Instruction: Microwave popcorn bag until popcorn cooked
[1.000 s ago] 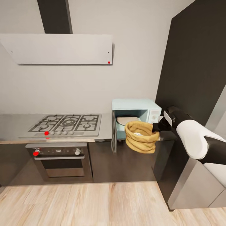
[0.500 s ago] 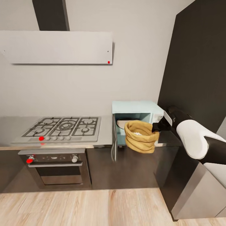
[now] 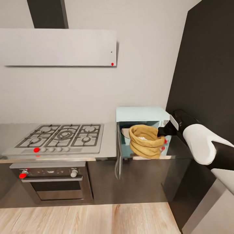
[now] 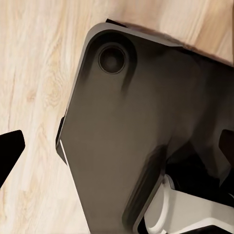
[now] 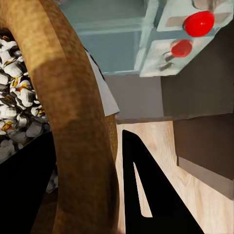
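The tan-brown popcorn bag (image 3: 145, 143) hangs in front of the open cavity of the pale-blue microwave (image 3: 139, 113), its base about level with the countertop (image 3: 109, 144) edge. Whitish popcorn (image 3: 142, 138) shows inside it. My right gripper (image 3: 161, 131) is shut on the bag's thick rolled rim from the right side. In the right wrist view the rim (image 5: 73, 97) runs between the black fingers (image 5: 146, 195), with popcorn (image 5: 14, 97) beside it and the microwave's red dot (image 5: 197, 23) beyond. The microwave door (image 3: 118, 152) stands swung open to the left. My left gripper (image 4: 117, 151) is open over the robot base.
A steel gas hob (image 3: 58, 138) lies left of the microwave, with a built-in oven (image 3: 48, 183) below and a hood (image 3: 58, 47) above. A tall dark cabinet (image 3: 208, 65) rises close on the right. Light wood floor (image 3: 97, 219) runs along the cabinet fronts.
The whole view has shifted, so the camera has moved. Against the microwave, the bag in my right gripper now sits higher, covering the opening rather than hanging below it.
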Available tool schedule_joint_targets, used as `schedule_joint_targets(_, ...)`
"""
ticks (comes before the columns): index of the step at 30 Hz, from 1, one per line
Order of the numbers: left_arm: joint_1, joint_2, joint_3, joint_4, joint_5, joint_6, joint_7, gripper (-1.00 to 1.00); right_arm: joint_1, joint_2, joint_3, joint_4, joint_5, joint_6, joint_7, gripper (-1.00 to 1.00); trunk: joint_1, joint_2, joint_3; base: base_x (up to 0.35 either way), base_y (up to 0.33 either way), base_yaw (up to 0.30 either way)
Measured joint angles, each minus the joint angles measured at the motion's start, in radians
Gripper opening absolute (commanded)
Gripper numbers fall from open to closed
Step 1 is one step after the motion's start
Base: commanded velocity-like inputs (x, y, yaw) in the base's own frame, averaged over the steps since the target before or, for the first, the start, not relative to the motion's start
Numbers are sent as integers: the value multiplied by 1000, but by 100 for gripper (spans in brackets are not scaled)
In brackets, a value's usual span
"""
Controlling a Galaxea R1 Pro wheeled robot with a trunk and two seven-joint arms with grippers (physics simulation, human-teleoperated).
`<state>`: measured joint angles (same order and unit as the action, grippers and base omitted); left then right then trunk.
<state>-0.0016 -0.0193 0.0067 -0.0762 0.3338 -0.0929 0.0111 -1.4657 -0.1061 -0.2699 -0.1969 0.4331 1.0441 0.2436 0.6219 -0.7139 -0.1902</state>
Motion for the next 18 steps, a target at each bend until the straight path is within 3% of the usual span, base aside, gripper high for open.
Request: schedule_joint_targets(18, 0, 0, -1, 0, -1, 0, -1, 100, 2, 0, 8, 11, 14, -1, 7, -100, 0, 0, 0, 260, 0, 0)
